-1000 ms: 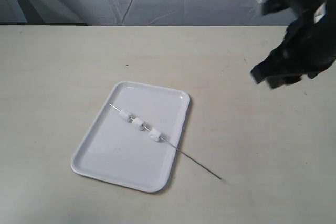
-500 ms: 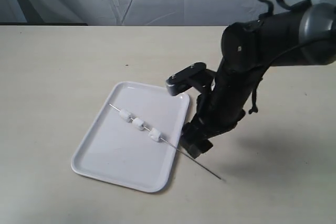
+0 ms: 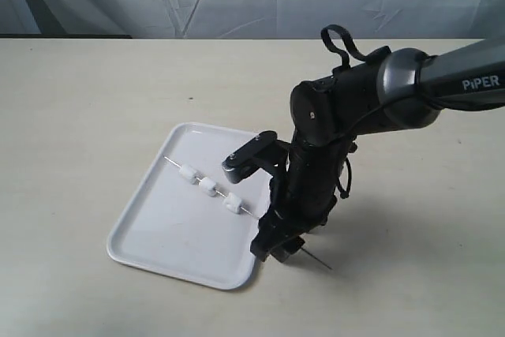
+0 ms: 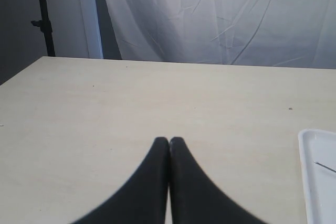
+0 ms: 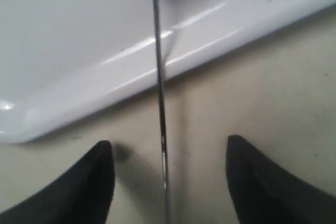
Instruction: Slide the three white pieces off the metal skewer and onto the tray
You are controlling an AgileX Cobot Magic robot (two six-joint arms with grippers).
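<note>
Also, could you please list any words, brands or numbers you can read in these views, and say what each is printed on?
"PiPER": white letters on the grey section of the right arm.
No other text shows; the tray, skewer and white pieces are unmarked.

three white pieces (image 3: 208,187) on skewer (image 5: 159,77) across tray (image 3: 154,226).

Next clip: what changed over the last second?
The right arm swung in from the far right and came down beside the tray. The right claw now straddles the free end of the metal skewer, open, gripping nothing. The skewer, the three white pieces and the tray lie where they were.
</note>
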